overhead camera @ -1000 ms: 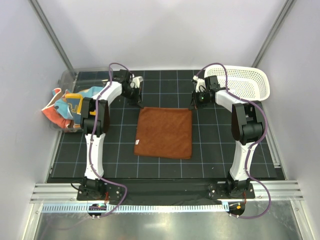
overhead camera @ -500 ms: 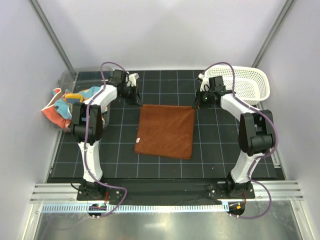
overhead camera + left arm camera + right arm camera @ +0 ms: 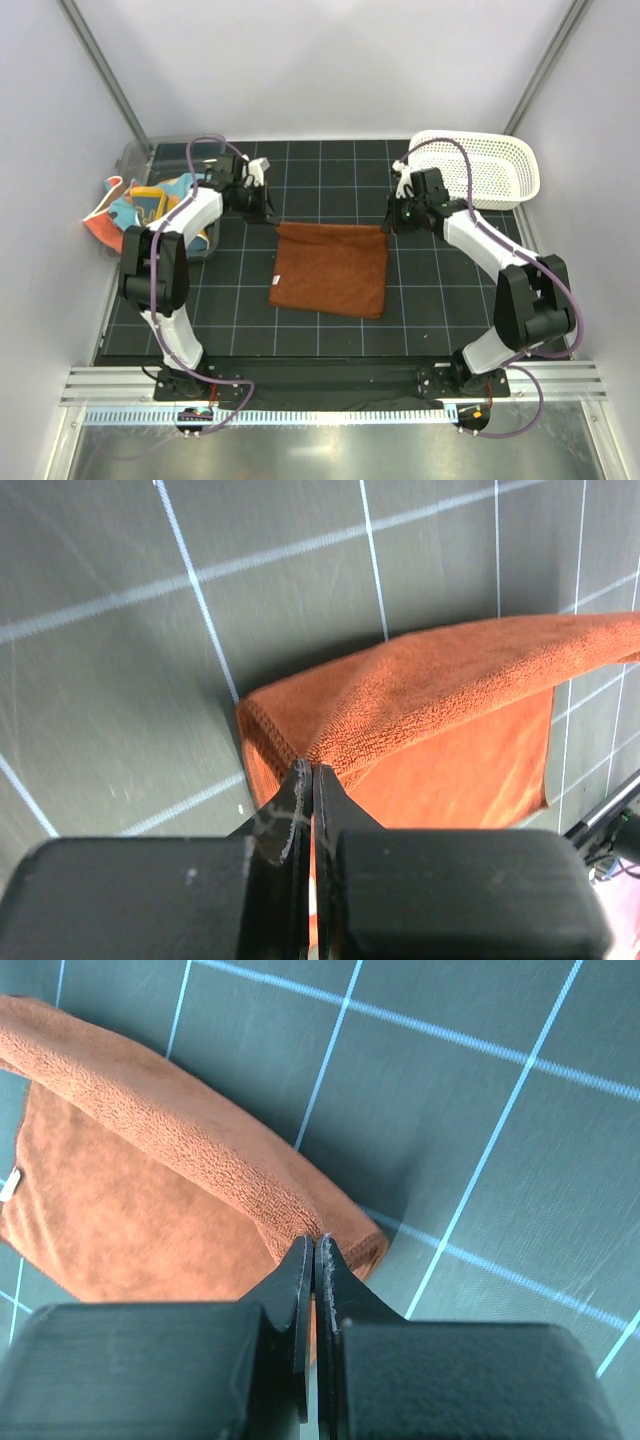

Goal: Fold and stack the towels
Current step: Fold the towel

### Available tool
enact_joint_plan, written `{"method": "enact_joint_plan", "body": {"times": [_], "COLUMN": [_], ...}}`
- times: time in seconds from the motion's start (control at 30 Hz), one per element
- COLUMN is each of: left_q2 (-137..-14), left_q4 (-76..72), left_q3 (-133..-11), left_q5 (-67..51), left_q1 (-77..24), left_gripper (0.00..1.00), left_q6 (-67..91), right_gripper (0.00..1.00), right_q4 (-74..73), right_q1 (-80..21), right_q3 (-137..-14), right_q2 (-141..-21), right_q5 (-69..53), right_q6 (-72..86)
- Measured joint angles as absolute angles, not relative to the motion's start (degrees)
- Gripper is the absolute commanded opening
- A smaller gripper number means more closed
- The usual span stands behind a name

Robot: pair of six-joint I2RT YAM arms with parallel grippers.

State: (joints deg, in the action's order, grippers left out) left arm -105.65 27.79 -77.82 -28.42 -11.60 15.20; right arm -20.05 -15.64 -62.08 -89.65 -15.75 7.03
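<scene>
reaching forward, left tool [image 3: 306,772] and right tool [image 3: 314,1242] pinch rust-brown towel [image 3: 330,268] far corners.

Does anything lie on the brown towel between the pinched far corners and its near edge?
Nothing visible does. The left gripper and right gripper pinch the far corners of the brown towel; its surface to the near edge is bare.
</scene>
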Motion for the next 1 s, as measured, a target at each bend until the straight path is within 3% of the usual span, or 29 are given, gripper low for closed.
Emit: {"method": "enact_joint_plan", "body": {"times": [0.47, 1.0], "left_q2": [-90.59, -84.62], "left_q4": [26.83, 30.57], "left_q3": [-63.75, -56.62], "left_q5": [-28.08, -24.08], "left_q1": [-12.69, -14.39], "left_gripper": [0.00, 0.00], "left_q6": [17.56, 18.09], "right_gripper": [0.01, 0.01], "right_q4": [-23.79, -23.33], "right_q1": [-17.78, -23.83], "right_q3": [-48.23, -37.08], "right_q2": [-73.73, -64.34], "right_q5": [-10.37, -11.07], "right_q6": [16.38, 27.16]}}
